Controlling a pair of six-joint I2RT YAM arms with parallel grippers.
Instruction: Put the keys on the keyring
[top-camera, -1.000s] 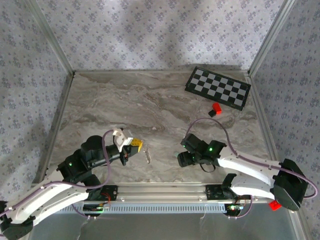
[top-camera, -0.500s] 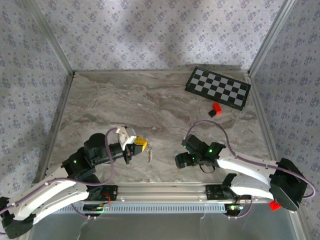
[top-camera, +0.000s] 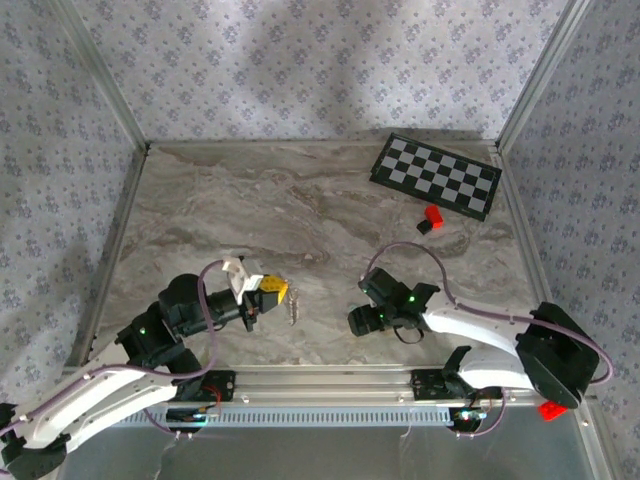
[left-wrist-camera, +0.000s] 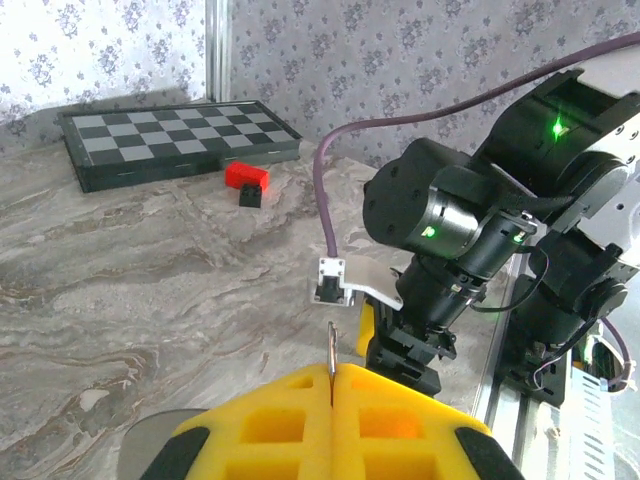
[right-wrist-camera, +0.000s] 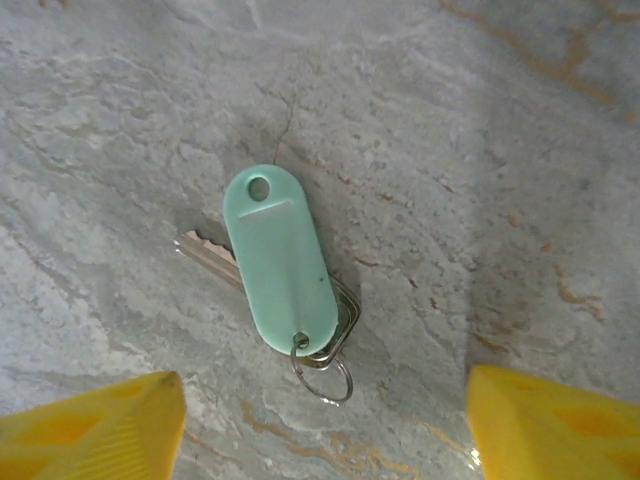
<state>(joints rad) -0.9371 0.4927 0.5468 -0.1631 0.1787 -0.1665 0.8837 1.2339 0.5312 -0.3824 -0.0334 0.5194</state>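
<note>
The task looks to be at an early stage: the key and the keyring are not yet joined, and each arm is busy with its own piece. The left pincer (top-camera: 275, 290), well apart from the chessboard (top-camera: 435, 175) on its near-left side, has its yellow pads pressed flat together on the keyring (top-camera: 294, 309). The thin silvery chain hangs from the tips toward the worktop (top-camera: 300, 200). In the left wrist view a sliver of metal stands up out of the seam between the pads. The key (right-wrist-camera: 283, 262) lies flat on the worktop on the near side of the chessboard, closer to it than the chain is. Its pale mint-green head lies over a silver blade, with a small wire ring at one end. The right pincer (right-wrist-camera: 320, 420) hangs directly above it with its jaws spread wide, one yellow fingertip to either side, touching nothing and holding nothing. So one half looks done, with the keyring gripped and lifted. What is left is to close on the key, raise it, carry it across to the chain and thread it on, which seems the fiddly part. Whether the chain's end loop can take anything is too small to tell.
</note>
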